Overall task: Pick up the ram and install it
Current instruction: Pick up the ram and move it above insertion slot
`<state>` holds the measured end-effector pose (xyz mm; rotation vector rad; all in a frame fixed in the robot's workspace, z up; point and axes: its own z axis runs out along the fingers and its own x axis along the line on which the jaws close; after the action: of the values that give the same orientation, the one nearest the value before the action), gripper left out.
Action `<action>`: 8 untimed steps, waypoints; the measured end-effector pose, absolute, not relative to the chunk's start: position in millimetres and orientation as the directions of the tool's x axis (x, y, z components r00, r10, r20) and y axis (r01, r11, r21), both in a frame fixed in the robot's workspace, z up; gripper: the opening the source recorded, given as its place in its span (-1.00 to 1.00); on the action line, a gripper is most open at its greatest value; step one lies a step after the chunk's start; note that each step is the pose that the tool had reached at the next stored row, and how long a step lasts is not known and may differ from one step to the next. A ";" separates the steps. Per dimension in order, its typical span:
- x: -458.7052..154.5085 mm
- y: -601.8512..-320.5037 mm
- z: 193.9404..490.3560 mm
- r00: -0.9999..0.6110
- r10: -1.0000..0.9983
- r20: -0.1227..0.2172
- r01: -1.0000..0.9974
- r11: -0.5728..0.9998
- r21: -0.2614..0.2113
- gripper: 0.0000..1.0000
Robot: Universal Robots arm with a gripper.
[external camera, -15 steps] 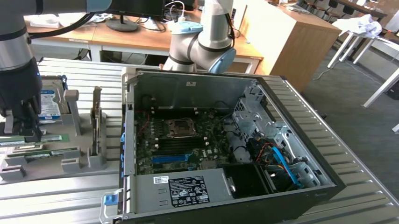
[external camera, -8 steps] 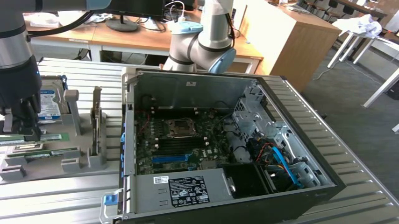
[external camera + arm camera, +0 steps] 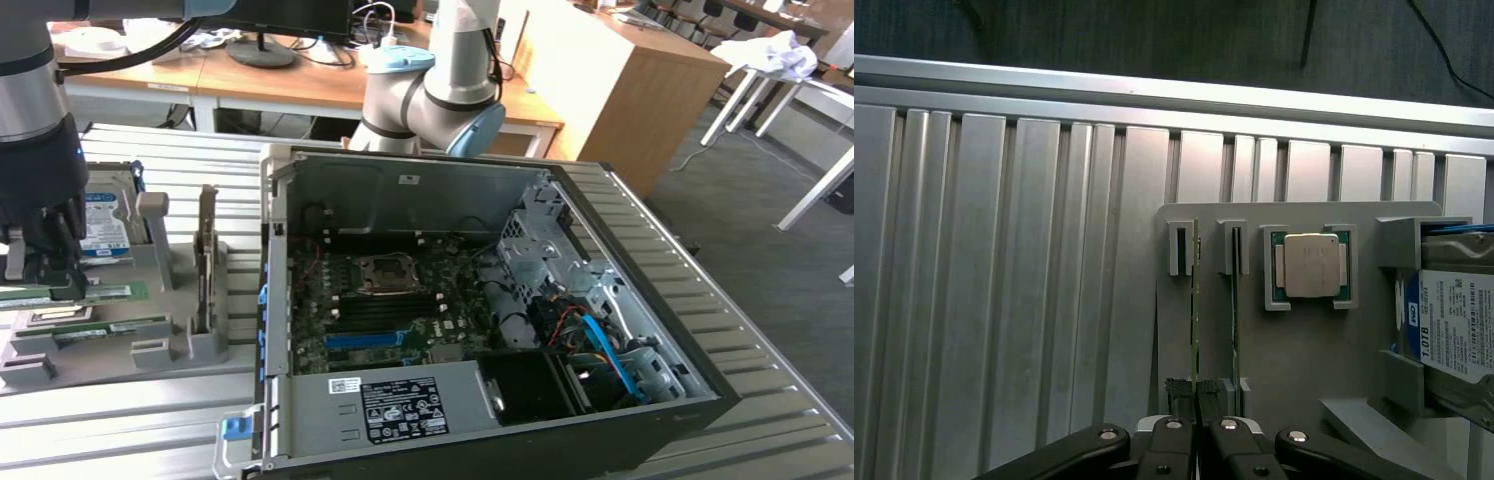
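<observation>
the claw is pressed together on the ram, its two dark pads pinching the middle of the thin green stick, seen edge-on; the ram's far end is in the air beside an empty slotted post of the grey holder; just beside it a second stick lies parallel in its own slots; past that, a square processor rests in a framed pocket, and the hard drive with its white-blue label stands at the holder's edge; the ribbed metal counter carries it all; in the exterior view the claw stands over the holder at the exterior view's left, well apart from the open computer case.
</observation>
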<state>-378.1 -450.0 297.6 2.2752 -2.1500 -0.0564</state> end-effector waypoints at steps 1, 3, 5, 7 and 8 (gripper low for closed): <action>-378.1 -450.0 297.9 0.056 -0.998 -0.019 -0.998 -0.057 0.033 -0.75; -378.1 -449.9 298.8 0.056 -0.998 -0.019 -0.998 -0.057 0.033 -0.75; -378.1 -450.0 299.9 0.056 -0.998 -0.019 -0.998 -0.057 0.033 -0.75; -378.1 -450.0 301.0 0.056 -0.998 -0.019 -0.998 -0.057 0.033 -0.75; -378.1 -450.0 301.4 0.056 -0.998 -0.019 -0.998 -0.057 0.033 -0.75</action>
<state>-378.1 -450.0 301.4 2.2752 -2.1500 -0.0564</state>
